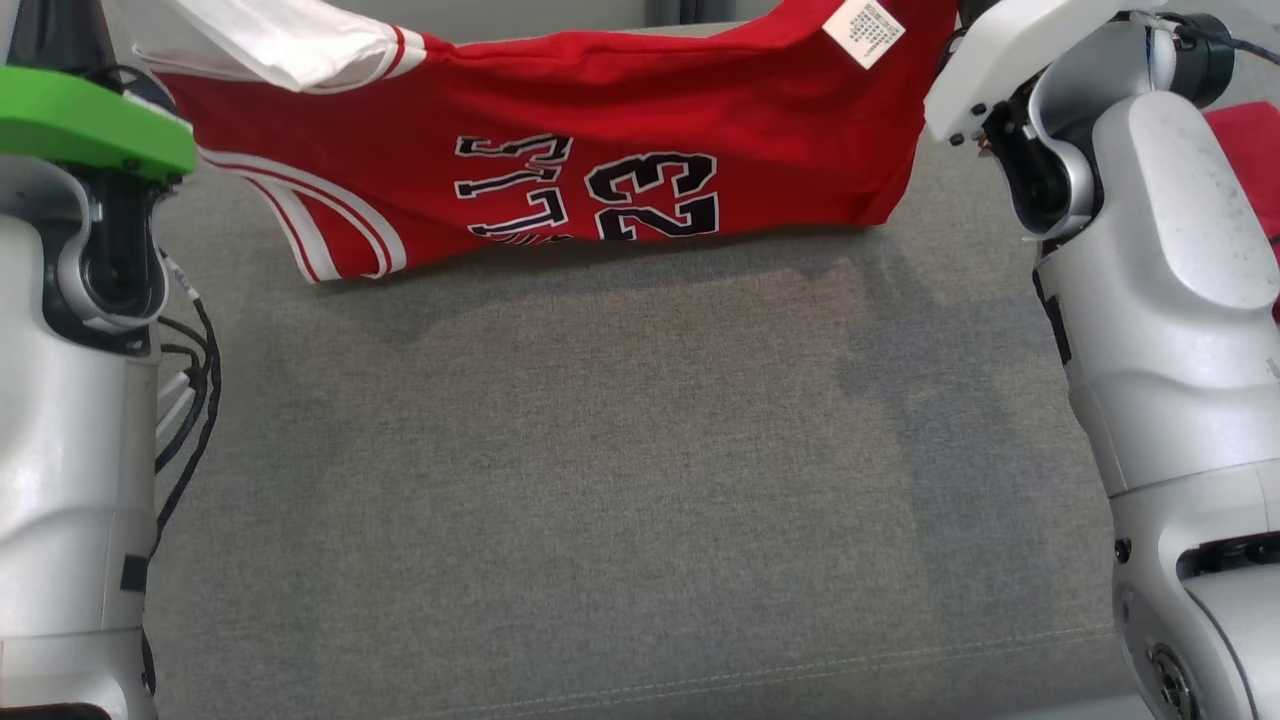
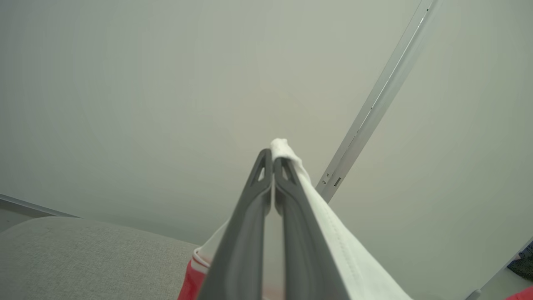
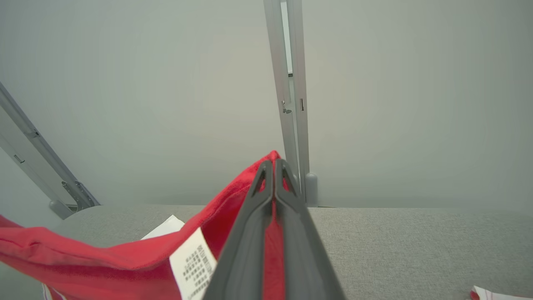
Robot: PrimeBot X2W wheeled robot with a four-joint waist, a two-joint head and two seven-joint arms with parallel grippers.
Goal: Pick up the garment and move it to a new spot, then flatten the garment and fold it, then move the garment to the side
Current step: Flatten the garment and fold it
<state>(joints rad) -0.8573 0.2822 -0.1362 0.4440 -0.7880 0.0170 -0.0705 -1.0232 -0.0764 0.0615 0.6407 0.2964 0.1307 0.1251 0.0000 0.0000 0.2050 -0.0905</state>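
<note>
Above the grey cushion (image 1: 600, 450), left fingers (image 2: 245, 233) and right fingers (image 3: 250, 237) each clamp the red jersey (image 1: 640, 100).

**Desk:** What can't you make out from your end?

**Operator:** I lose the jersey's (image 1: 560, 90) upper part past the top edge of the head view. Its lettering (image 1: 520, 190) is partly tucked into a fold. The print on the label (image 1: 864, 30) is too small for me to read.

**Desk:** And the right edge of the cushion (image 1: 640, 480)?

**Operator:** There's a red patch (image 1: 1250, 170) behind the right forearm (image 1: 1160, 250), cut by the picture's edge. I can't tell what it is. In the right wrist view, a red-and-white scrap (image 3: 499, 293) is clipped at the bottom corner.
</note>
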